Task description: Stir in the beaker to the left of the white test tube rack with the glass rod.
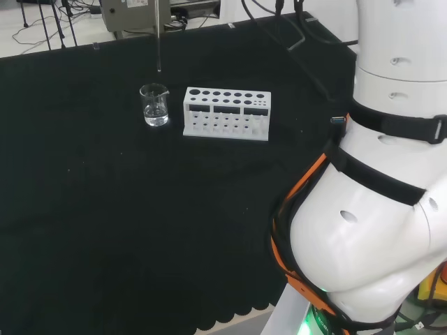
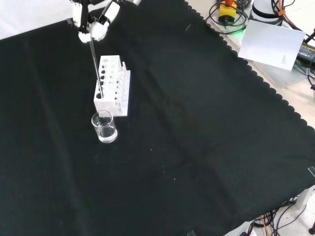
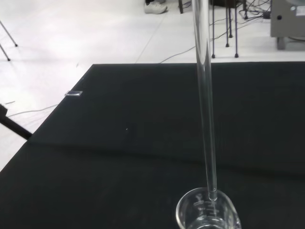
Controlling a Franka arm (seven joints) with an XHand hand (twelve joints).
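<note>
The hand [image 2: 91, 22] pinches the glass rod [image 2: 95, 64] in its fingers [image 2: 98, 30] above the beaker [image 2: 105, 127].

Hand raised at the far edge of the cloth, fingers closed on the glass rod

In the front view the black and white hand [image 2: 91, 22] enters from the top, its fingers [image 2: 84, 35] curled downward and pinching the upper end of the glass rod [image 2: 94, 64], which hangs nearly upright. In the head view the arm's white links [image 1: 377, 230] bulk large at the right.
</note>
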